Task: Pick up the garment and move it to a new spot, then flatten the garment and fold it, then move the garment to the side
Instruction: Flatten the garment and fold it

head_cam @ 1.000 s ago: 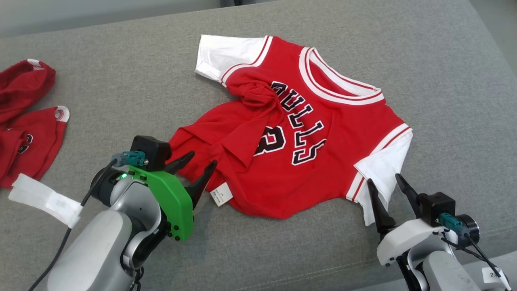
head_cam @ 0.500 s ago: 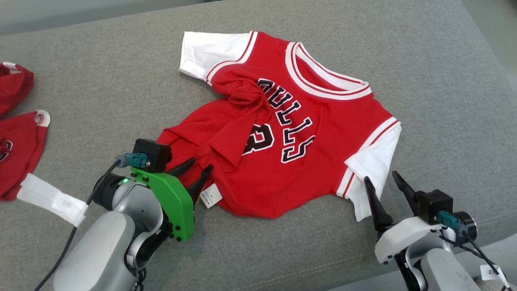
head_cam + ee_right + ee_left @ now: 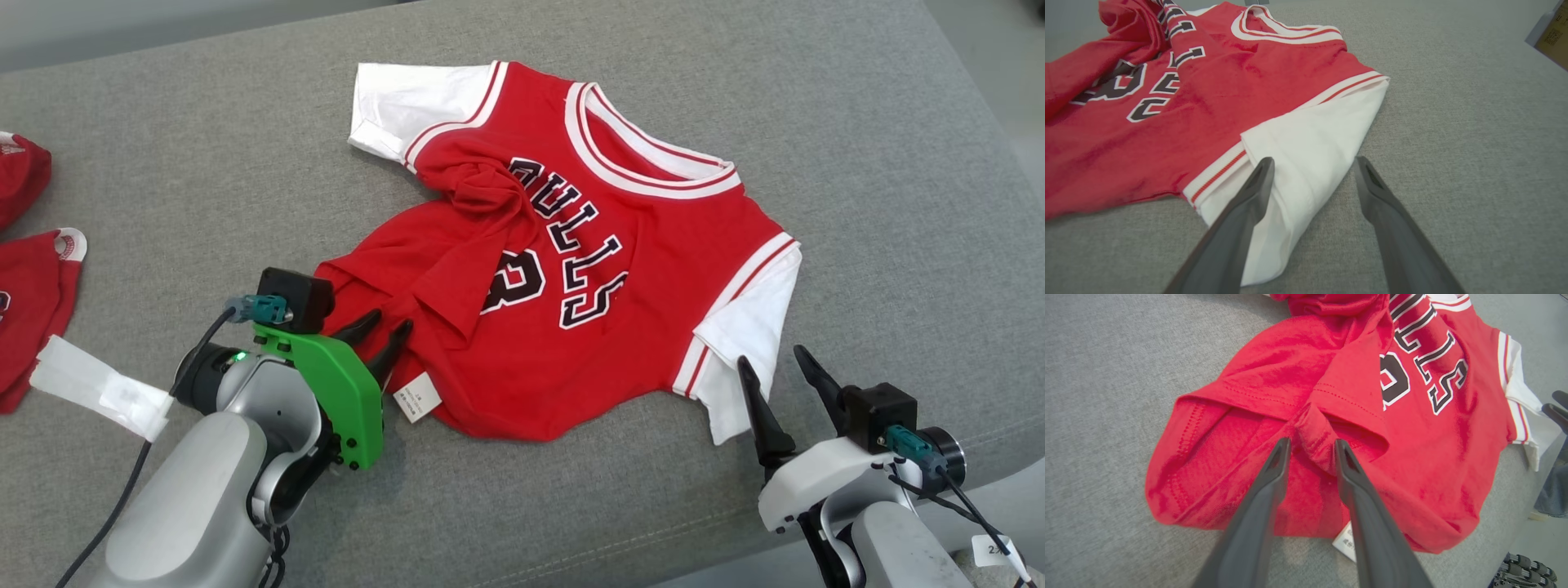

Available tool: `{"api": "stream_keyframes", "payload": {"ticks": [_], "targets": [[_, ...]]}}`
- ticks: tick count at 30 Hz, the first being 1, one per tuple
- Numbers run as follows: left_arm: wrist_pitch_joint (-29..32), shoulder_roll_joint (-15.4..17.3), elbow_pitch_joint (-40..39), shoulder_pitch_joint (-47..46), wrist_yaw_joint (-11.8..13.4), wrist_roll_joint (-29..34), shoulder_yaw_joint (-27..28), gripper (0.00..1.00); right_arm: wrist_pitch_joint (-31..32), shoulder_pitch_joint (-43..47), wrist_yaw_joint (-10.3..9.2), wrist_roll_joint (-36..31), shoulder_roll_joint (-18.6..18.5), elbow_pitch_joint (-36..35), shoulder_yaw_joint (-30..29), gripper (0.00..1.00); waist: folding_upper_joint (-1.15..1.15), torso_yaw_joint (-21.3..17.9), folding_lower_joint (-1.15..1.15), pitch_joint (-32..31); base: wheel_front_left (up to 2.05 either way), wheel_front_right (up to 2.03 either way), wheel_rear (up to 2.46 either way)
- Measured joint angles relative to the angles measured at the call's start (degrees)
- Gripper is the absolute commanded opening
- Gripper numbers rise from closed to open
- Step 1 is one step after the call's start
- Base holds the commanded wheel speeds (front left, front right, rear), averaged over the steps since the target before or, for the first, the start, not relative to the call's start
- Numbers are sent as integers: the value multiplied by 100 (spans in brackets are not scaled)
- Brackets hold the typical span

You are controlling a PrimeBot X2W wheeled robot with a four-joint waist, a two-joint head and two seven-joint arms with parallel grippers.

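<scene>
Red-and-white cotton jersey [image 3: 620, 327] lies rumpled on grey fabric cushion [image 3: 204, 180]. Left pincer [image 3: 1312, 442] narrowly parted astride bunched hem fold [image 3: 1316, 430], empty; right pincer [image 3: 771, 358] wide, empty, at white sleeve [image 3: 1310, 155]. Closing left, you may pinch several layers, locking wrinkles.

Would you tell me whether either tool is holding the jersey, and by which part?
Nothing is held: the left tool straddles a hem fold of the jersey, open; the right tool is open at the white sleeve.
</scene>
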Motion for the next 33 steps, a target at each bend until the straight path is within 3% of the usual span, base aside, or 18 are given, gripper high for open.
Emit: {"api": "stream_keyframes", "payload": {"ticks": [8, 10, 11, 22, 33], "targets": [[0, -119, 177, -98, 5, 0, -26, 33, 0, 0, 0, 1, 5, 0, 3, 100, 0, -25, 0, 17, 0, 0, 0], [0, -162, 197, -126, 4, 0, -52, 5, 0, 0, 0, 1, 11, 0, 4, 100, 0, -31, 0, 26, 0, 0, 0], [-1, -175, 212, -152, 4, 0, -60, 0, 0, 0, 0, 1, 11, -1, 4, 100, 0, -34, 0, 31, 0, 0, 0], [-438, -508, 96, -246, 4, -1, -21, 0, 0, -138, -4, -120, 1, -182, 29, 100, 0, 27, 0, 20, 0, 0, 0], [-764, -706, -242, -31, 4, -13, -56, 0, 0, -137, -5, -231, -236, 100, -10, 100, 0, 448, 0, -66, 0, 0, 0]]}}
